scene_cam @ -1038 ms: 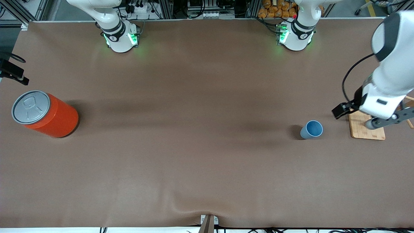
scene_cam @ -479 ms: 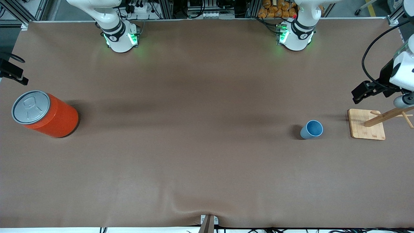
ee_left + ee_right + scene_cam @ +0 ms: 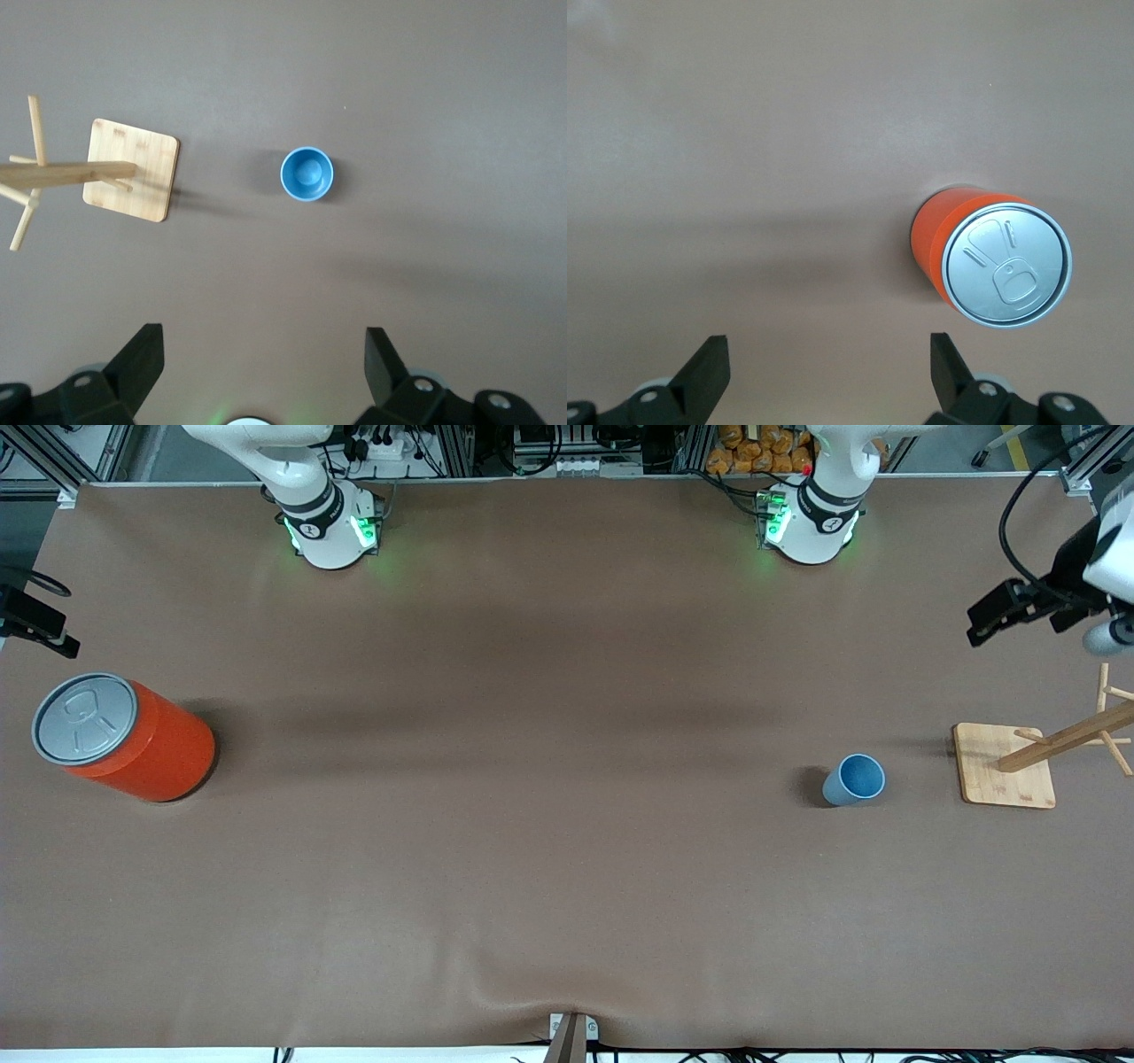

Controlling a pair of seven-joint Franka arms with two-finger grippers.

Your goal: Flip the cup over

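Note:
The cup (image 3: 855, 779) is a small light-blue tumbler that stands upright on the brown table, mouth up, toward the left arm's end. From above, the left wrist view looks straight into the cup (image 3: 307, 173) and its deeper blue inside. My left gripper (image 3: 263, 335) hangs open and empty, high over the table and well apart from the cup. My right gripper (image 3: 828, 340) is also open and empty, over bare table beside the orange can at the right arm's end, where that arm waits.
A wooden peg stand on a square base (image 3: 1004, 777) sits beside the cup, closer to the left arm's end of the table. A large orange can (image 3: 124, 738) with a grey pull-tab lid stands at the right arm's end.
The left arm has lifted and drawn back from over the wooden stand toward the table's edge, uncovering the stand. The cup, the can and the right arm have not moved.

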